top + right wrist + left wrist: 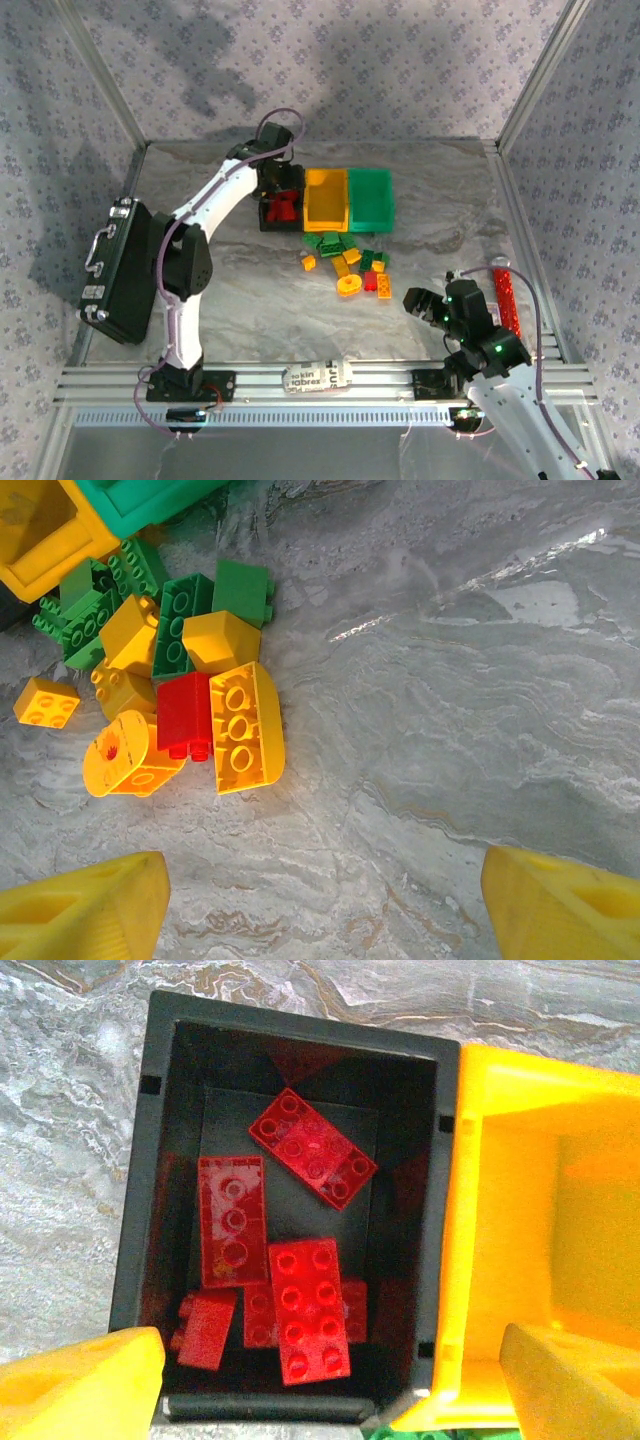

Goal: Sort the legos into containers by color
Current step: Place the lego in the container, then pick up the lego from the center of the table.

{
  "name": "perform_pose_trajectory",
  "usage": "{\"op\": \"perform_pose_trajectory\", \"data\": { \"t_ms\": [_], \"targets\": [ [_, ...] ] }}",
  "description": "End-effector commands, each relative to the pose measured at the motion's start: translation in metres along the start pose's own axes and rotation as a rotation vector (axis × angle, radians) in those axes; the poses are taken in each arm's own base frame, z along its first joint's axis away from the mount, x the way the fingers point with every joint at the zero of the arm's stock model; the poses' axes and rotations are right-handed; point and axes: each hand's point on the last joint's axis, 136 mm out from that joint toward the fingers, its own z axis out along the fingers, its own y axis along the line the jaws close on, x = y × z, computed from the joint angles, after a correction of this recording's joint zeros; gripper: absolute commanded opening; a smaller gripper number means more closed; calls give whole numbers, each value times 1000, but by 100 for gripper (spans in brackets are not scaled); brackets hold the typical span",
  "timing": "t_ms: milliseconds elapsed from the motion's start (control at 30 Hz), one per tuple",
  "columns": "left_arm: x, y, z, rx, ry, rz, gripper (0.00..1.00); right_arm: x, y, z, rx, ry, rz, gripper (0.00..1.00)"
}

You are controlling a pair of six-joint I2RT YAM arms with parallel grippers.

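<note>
Two yellow fingers (90, 900) of the right gripper (325, 905) stand wide apart, empty, over the marbled table (480, 730). Beyond lies a heap of loose red, yellow and green studded plastic bricks (190, 680). Farthest, the left gripper (330, 1385), fingers spread and empty, hangs over the black plastic bin (150, 1160) holding red bricks (308, 1310), beside the orange-yellow bin (500, 1210).

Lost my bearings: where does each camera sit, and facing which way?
Top external: above and behind the bases, looking down on the table; both arms show, left gripper over the black bin, right gripper lower right.
Left wrist: on left arm, facing straight down into that bin's red legos; yellow fingertips at bottom corners.
Right wrist: on right arm, facing the loose legos; fingertips at bottom corners.
Shared: the orange-yellow bin, in all three.
</note>
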Motion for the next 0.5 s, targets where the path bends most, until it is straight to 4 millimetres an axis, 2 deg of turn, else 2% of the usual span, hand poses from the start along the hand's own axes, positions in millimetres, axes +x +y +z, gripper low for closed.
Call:
{"op": "perform_pose_trajectory", "data": {
  "t_ms": [0, 100, 200, 300, 467],
  "targets": [
    [-6, -19, -53, 24, -94, 76, 86, 4, -2, -2, 6, 14, 18, 83],
    [8, -36, -68, 38, -103, 151, 84, 3, -2, -2, 5, 12, 20, 83],
    [36, -61, -79, 69, -92, 261, 81, 4, -3, -2, 8, 14, 20, 83],
    [78, -90, -82, 131, -35, 397, 77, 3, -3, -2, 7, 11, 21, 83],
    [157, -129, -72, 312, 78, 586, 72, 1, -7, -5, 28, -8, 36, 83]
  ]
}}
